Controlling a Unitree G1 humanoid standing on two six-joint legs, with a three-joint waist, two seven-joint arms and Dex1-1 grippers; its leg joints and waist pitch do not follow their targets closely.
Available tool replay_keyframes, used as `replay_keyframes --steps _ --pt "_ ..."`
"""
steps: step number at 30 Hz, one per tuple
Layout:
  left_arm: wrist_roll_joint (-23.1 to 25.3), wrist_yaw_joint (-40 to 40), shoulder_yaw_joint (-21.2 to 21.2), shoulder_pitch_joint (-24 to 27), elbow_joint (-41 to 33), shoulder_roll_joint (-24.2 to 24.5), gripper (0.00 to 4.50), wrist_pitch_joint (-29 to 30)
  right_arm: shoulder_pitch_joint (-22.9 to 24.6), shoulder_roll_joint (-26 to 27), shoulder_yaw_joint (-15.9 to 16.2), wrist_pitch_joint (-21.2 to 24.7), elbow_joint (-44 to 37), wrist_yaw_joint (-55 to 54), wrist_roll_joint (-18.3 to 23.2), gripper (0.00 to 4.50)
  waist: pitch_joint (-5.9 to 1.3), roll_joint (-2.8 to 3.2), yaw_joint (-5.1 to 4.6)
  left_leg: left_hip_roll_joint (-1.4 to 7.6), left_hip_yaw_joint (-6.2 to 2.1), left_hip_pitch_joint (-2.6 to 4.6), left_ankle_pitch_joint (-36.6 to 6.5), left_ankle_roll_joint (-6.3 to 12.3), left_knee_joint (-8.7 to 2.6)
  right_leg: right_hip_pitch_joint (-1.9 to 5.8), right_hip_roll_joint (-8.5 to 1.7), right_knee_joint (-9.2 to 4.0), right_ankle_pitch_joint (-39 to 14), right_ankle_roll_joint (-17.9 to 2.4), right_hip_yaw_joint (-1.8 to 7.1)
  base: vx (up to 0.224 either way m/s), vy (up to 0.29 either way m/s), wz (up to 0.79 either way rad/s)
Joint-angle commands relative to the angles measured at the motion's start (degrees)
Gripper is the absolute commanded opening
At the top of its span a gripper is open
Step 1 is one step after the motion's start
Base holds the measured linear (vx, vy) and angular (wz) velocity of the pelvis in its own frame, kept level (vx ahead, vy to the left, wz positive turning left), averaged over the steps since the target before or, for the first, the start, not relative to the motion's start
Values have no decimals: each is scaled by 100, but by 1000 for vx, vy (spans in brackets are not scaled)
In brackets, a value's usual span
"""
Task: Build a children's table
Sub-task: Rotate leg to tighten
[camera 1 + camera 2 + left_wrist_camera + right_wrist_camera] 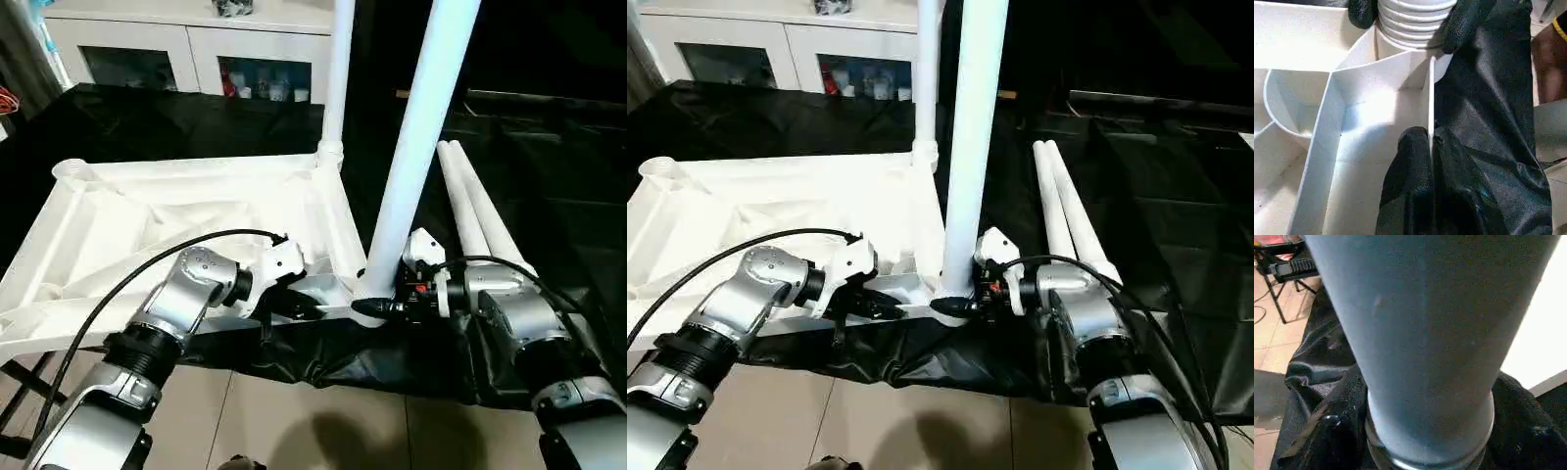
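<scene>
The children's table top (147,211) lies upside down on a black cloth, ribbed underside up. One white leg (338,69) stands upright in the far right corner socket. A second leg (421,127) stands upright at the near right corner. My right gripper (377,305) is shut on it, a black fingertip (1364,12) on each side of its ribbed base (1410,19). My left gripper (1431,142) is shut on the top's thin near rim wall (1430,98), just left of that corner. Two loose legs (480,211) lie side by side on the cloth to the right.
The black cloth (549,166) covers the work surface and hangs over its near edge. A white cabinet (186,44) with glass doors stands at the back. Tiled floor (294,421) shows below, with a dark stand frame (29,382) at the lower left.
</scene>
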Motion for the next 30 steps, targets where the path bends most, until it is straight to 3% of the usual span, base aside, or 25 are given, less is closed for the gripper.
replay_keyframes --steps 1,5,6,7,9,10,12,14,15,17,18,21,25,30 --pt "-78 280 9 -107 -115 -303 0 -146 95 285 157 63 64 -367 -104 275 -409 -41 -26 269 -124 206 -1340 258 -386 208 -457 -445 -1119 -1386 221 0 0 0" --pt "81 1362 288 -421 369 -727 0 -41 -66 844 -269 12 683 -2384 -277 273 -385 -59 -127 241 -146 225 -1571 66 -404 171 -467 -505 -1701 -1236 230 0 0 0" --pt "81 1362 288 -421 369 -727 0 -41 -66 844 -269 12 683 -2384 -277 272 -388 -55 -141 240 -154 237 -1638 8 -410 167 -472 -520 -1833 -1188 227 0 0 0" --pt "93 1455 306 -454 408 -765 0 -31 -89 902 -310 28 743 -2592 -286 272 -390 -67 -147 238 -160 213 -1645 25 -412 191 -476 -525 -1839 -1143 225 0 0 0" --pt "137 1766 351 -569 553 -893 0 -17 -193 1108 -461 103 968 -3295 -283 272 -395 -58 -164 239 -158 222 -1643 49 -410 168 -467 -523 -1770 -1135 230 0 0 0" --pt "177 2065 389 -673 683 -1021 0 -20 -330 1310 -641 182 1207 -3965 -216 272 -386 -39 -210 226 -149 222 -1635 19 -416 138 -450 -526 -1760 -1160 236 0 0 0" --pt "222 2582 465 -852 911 -1264 0 -54 -560 1648 -888 173 1563 -4891 -104 272 -410 -34 -235 229 -166 217 -1624 -57 -419 164 -460 -514 -1708 -1165 226 0 0 0" --pt "222 2720 493 -900 968 -1340 0 -71 -612 1740 -908 95 1606 -4983 -89 272 -415 -32 -217 235 -154 234 -1609 -20 -411 159 -463 -516 -1542 -1190 232 0 0 0" --pt "222 2720 493 -900 968 -1340 0 -71 -612 1740 -908 95 1606 -4983 -89 328 -422 -40 -218 227 -145 217 -1550 15 -402 174 -464 -512 -1442 -1199 234 0 0 0" --pt "256 2781 509 -933 1032 -1430 0 -145 -691 1868 -985 15 1643 -4979 -45 328 -437 -38 -189 224 -135 191 -1317 146 -392 204 -461 -478 -1064 -1232 234 0 0 0" --pt "257 2780 514 -938 1049 -1450 0 -166 -713 1892 -1012 9 1659 -4961 -24 355 -438 -42 -186 228 -131 184 -1227 209 -392 211 -454 -460 -879 -1273 229 0 0 0" --pt "239 2672 495 -908 1026 -1459 0 -236 -744 1890 -1034 -4 1668 -4833 6 370 -436 -49 -172 227 -127 187 -1196 272 -390 222 -454 -456 -796 -1325 220 0 0 0" --pt "145 2207 387 -754 844 -1336 0 -407 -741 1696 -849 -123 1600 -4397 -116 400 -418 -51 -174 230 -128 186 -1351 254 -396 223 -469 -486 -1083 -1291 223 0 0 0" --pt "50 1564 211 -524 569 -1064 0 -462 -569 1265 -436 -238 1222 -3178 -207 400 -428 -34 -166 240 -124 175 -1205 363 -380 239 -460 -456 -806 -1380 221 0 0 0"
